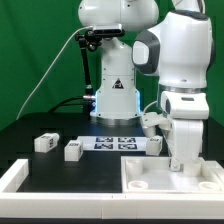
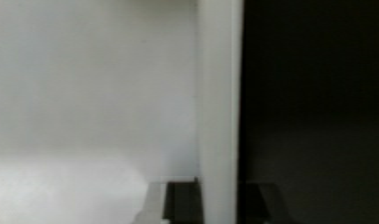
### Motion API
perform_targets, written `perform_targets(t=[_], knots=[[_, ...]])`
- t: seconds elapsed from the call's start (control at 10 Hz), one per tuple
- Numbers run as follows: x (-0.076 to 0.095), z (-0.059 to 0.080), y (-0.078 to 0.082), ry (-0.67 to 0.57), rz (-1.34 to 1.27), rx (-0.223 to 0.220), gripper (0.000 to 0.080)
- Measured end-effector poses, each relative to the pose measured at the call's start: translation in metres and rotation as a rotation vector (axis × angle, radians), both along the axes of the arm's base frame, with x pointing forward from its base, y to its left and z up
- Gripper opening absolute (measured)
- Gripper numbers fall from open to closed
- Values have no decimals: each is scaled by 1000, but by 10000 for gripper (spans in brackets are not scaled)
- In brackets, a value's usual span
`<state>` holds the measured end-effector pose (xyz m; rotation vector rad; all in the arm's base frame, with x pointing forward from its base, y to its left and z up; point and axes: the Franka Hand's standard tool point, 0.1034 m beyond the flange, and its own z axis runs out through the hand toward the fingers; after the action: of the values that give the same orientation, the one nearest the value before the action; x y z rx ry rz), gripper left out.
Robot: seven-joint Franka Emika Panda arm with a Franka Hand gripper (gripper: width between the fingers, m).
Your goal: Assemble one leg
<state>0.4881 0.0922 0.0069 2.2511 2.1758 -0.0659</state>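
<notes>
The large white panel (image 1: 160, 182) lies flat at the front on the exterior view's right. My gripper (image 1: 182, 160) points down at its back edge. In the wrist view the dark fingertips (image 2: 182, 202) stand on either side of the panel's thin white edge (image 2: 221, 100), close against it, so my gripper (image 2: 221, 205) is shut on that edge. Three small white legs with marker tags lie on the black table: one (image 1: 45, 142) and another (image 1: 72, 150) on the exterior view's left, a third (image 1: 152, 145) just beside the arm. No leg shows in the wrist view.
The marker board (image 1: 113, 141) lies in the middle of the table before the robot's base (image 1: 112, 100). A white raised border (image 1: 14, 180) runs along the front on the exterior view's left. A green backdrop stands behind.
</notes>
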Motion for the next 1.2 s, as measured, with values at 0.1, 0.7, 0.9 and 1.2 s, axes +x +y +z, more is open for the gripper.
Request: perform_targets(t=[0.1, 0.7, 0.9, 1.2], knots=[[0, 0, 1, 1, -11, 0, 58], [0, 0, 0, 1, -13, 0, 470], [1, 0, -1, 1, -13, 0, 586], [1, 0, -1, 1, -14, 0, 647]])
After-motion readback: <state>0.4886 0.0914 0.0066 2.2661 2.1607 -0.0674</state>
